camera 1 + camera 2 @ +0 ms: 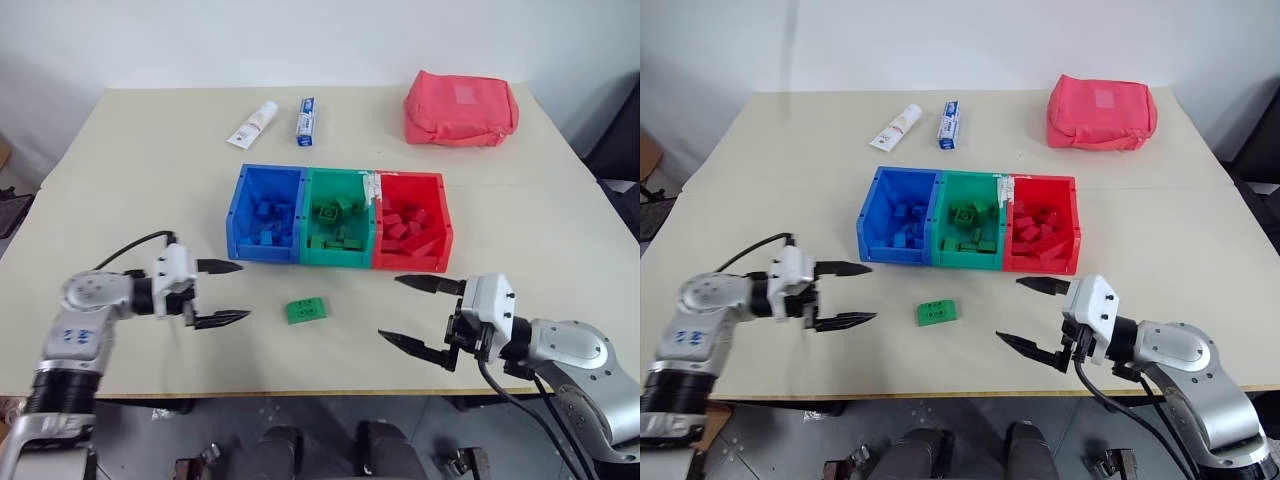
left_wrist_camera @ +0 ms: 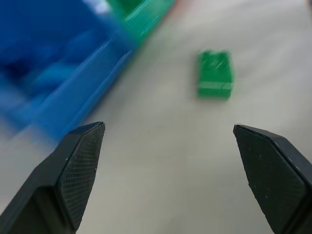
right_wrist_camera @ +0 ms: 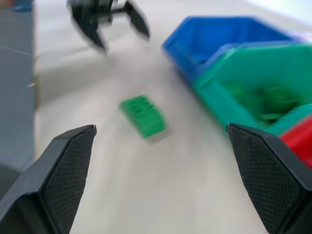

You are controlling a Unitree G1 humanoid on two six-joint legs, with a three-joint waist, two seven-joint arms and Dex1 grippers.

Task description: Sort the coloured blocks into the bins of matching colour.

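Green block (image 1: 305,310) lies alone on the pale surface (image 1: 140,200), just in front of the bins and between the two tools, touching neither. The blue bin (image 1: 237,215), green bin (image 1: 312,190) and red bin (image 1: 442,215) stand joined in a row, each holding bricks of its own colour. The left tool (image 1: 230,292) hangs near the front corner of the blue bin, its fingers spread wide and empty. The right tool (image 1: 420,315) sits in front of the red bin, likewise wide and empty.

The head views add what the wrist views lack: a white tube, a small blue-and-white box and a red fabric pouch (image 1: 460,108) at the far side of the surface. The left wrist view shows the studded block beyond its own fingertips (image 2: 80,165), beside the blue bin's wall. The right wrist view looks across the block to the other tool.
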